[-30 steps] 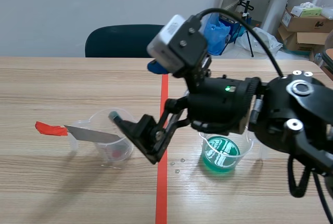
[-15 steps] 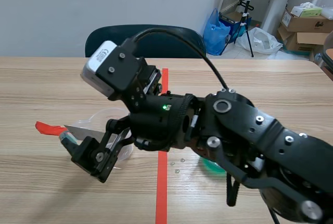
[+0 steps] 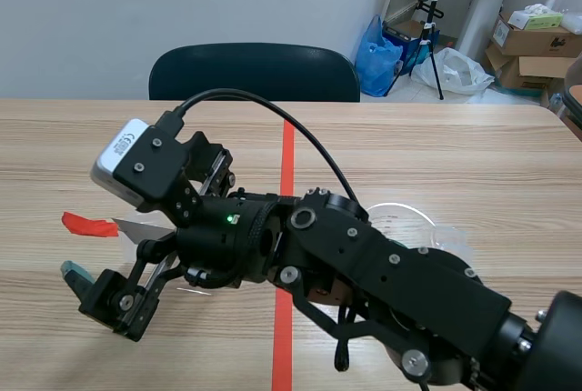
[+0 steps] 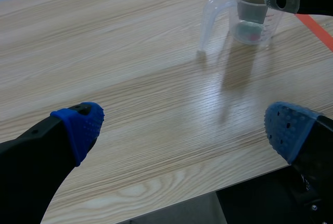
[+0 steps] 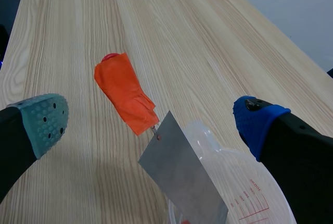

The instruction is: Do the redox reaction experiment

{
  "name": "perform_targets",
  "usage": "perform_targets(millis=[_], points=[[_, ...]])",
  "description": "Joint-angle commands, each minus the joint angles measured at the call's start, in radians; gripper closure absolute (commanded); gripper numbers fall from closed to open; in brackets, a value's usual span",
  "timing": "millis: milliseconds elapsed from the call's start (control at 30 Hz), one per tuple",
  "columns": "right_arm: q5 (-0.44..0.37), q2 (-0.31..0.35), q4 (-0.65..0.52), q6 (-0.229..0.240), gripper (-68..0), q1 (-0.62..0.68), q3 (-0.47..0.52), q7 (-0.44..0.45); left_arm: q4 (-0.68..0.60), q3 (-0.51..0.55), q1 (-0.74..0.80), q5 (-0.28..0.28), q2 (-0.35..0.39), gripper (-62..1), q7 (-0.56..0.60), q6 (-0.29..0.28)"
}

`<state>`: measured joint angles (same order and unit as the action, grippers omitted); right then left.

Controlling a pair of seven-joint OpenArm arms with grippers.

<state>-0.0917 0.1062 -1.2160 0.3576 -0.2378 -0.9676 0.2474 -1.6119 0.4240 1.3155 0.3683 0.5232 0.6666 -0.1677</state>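
Right claw [image 5: 151, 125] spread wide, holding nothing, above a clear plastic measuring beaker [image 5: 250, 193].
Thin grey metal sheet [image 5: 182, 174] leans in the beaker between the fingers, an orange-red tape tab [image 5: 122, 91] on its upper end. Left claw [image 4: 182, 130], wide open and empty, hangs at the wooden desk's [image 4: 130, 52] near edge, well apart from the beaker.

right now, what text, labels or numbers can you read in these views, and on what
No text reads clearly in any view.
Red scale print on the clear measuring cup: too small to read.
Label on the white wrist camera: too small to read.
Print on the cardboard boxes: blurred.
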Motion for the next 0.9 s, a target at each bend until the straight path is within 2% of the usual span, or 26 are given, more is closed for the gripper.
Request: perform_targets(millis=[0,200,333,433,567,867], points=[[-0.004,-0.006,-0.007,-0.018,-67.1,-0.017,-0.003,0.035,-0.018,-0.003,0.001,0.01,-0.007,-62.3,0.018,-0.003],[0.015,-0.032,0.069,-0.077,-67.1,-0.018,-0.003,0.126,-0.018,-0.005,0.001,0.01,-0.007,-62.3,0.018,-0.003],[0.043,-0.06,0.121,-0.09,-67.1,-0.018,-0.003,0.156,-0.018,-0.009,0.001,0.01,-0.007,-62.3,0.018,-0.003],[0.055,-0.079,0.152,-0.124,-67.1,-0.017,-0.003,0.164,-0.018,-0.009,0.001,0.01,-0.007,-62.3,0.018,-0.003],[0.056,-0.087,0.162,-0.168,-67.1,-0.018,-0.003,0.193,-0.018,-0.009,0.001,0.009,-0.007,-62.3,0.018,-0.003],[0.056,-0.096,0.162,-0.217,-66.5,-0.017,-0.003,0.22,-0.018,-0.009,0.001,0.009,-0.007,-62.3,0.018,-0.003]])
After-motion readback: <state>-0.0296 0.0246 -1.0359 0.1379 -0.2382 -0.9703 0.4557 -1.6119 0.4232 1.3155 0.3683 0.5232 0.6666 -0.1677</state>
